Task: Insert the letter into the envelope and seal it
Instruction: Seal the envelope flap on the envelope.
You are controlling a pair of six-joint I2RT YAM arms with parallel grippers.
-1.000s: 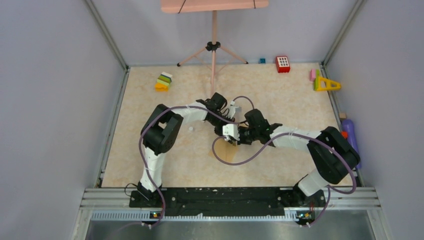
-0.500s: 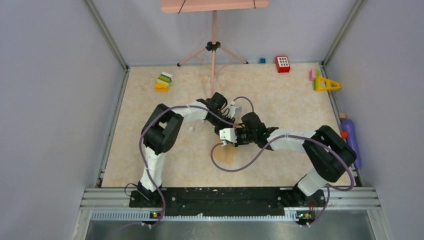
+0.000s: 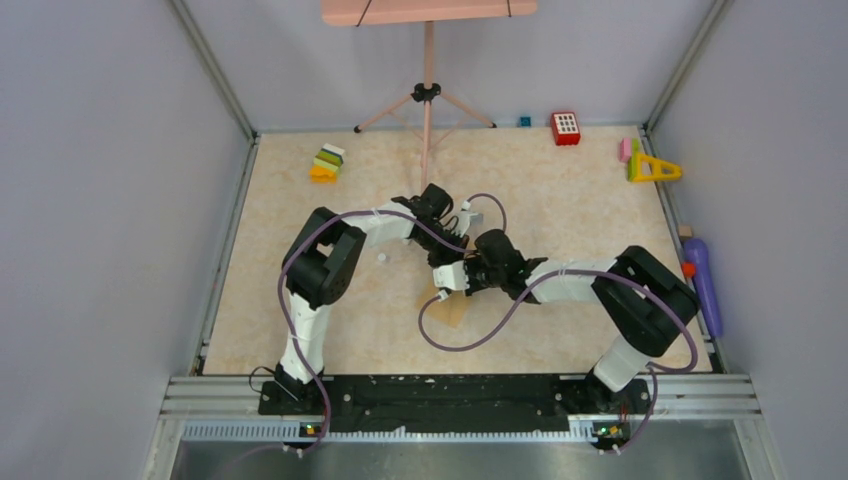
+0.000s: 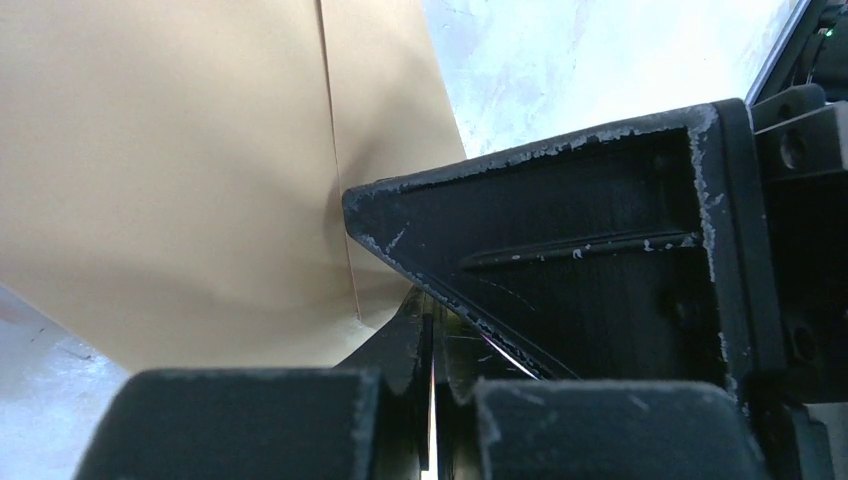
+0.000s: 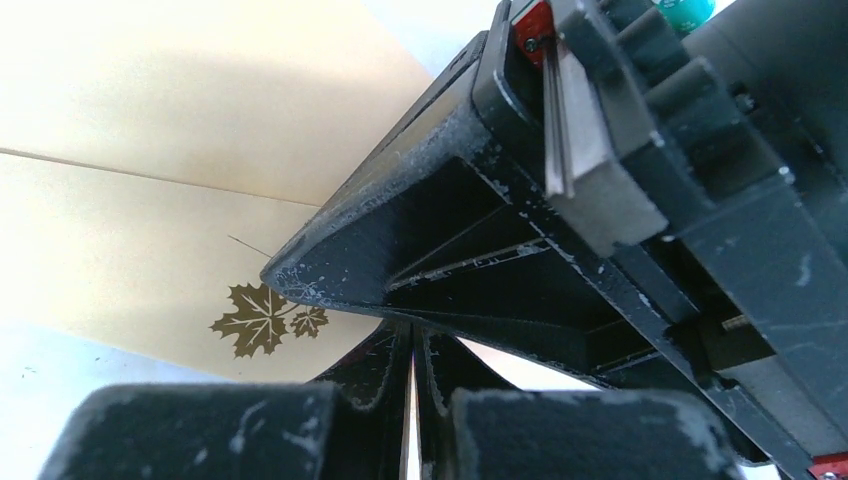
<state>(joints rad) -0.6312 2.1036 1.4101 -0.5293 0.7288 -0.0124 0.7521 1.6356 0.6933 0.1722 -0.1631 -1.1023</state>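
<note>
Both arms are shown bent inward over the middle of the table [image 3: 280, 210], where the envelope [image 3: 455, 310] lies flat on the marbled surface, partly covered by the 2 wrists. The left gripper [image 3: 441, 260] is angled down from the far side and the right gripper [image 3: 440, 295] is brought in from the right, so that the 2 heads are set almost against each other over the envelope's far part.

In the left wrist view, that gripper's jaws are seen pressed together with only a thin slit of light between them, and nothing is pinched. The brown paper fills the upper left of that view and is crossed by a straight seam [image 4: 335, 150].

In the right wrist view, the jaws are likewise closed on nothing. A maple-leaf mark [image 5: 265, 320] is shown on the envelope's face just beside the other gripper's tip. Whether either tip is touching the paper cannot be told.

A pink tripod [image 3: 427, 100], stacked coloured blocks [image 3: 327, 162] and a purple bottle [image 3: 702, 272] are set along the table's edges, well apart from the envelope.
</note>
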